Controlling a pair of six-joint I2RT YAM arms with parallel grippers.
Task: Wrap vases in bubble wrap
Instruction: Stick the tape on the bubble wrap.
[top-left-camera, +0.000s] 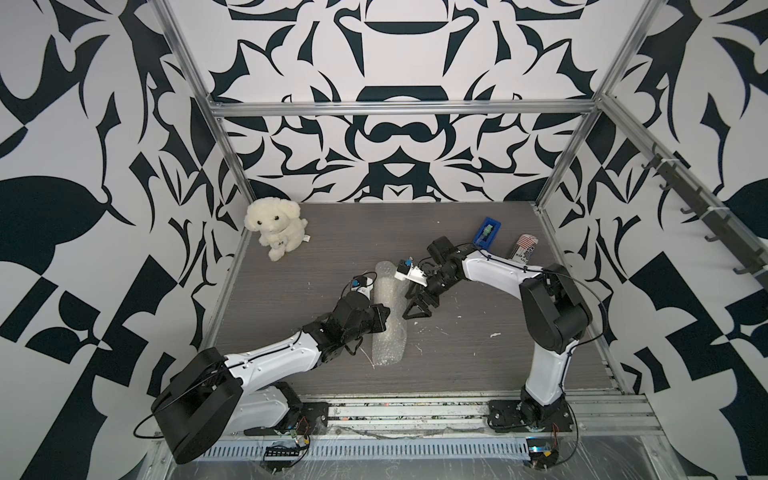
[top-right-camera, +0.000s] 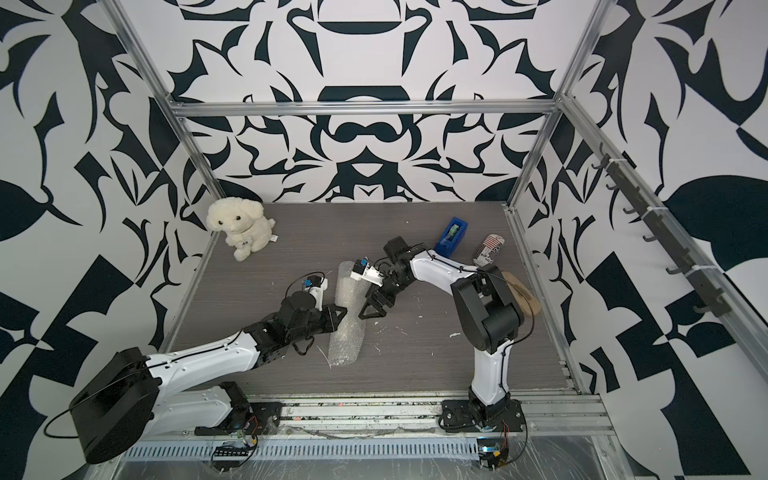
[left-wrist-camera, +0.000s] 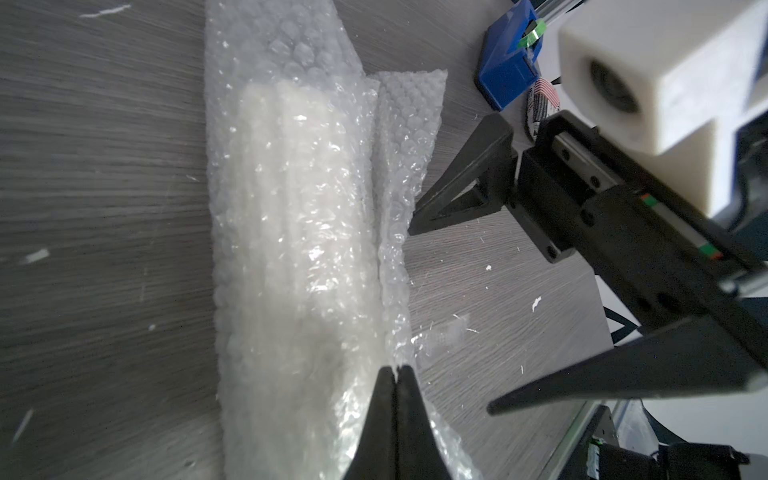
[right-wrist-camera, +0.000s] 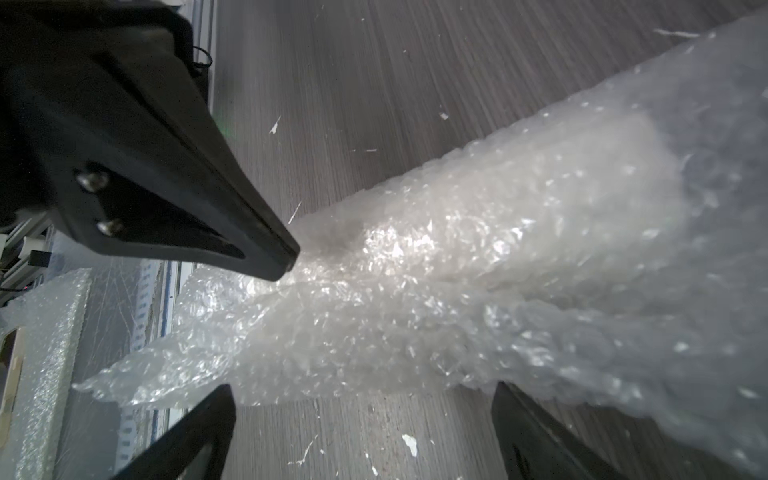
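Note:
The bubble wrap lies rolled into a long tube at the middle of the table. The cream-white vase shows faintly through it, lying on its side inside the roll. My left gripper reaches over the roll from the left. It is shut, and the wrap's film bunches at its tips along the seam flap. In the right wrist view the left gripper meets a crease in the wrap. My right gripper is open just right of the roll, holding nothing.
A white plush dog sits at the back left. A blue tape dispenser and a red-striped can stand at the back right, behind the right arm. Metal frame posts and rails border the table.

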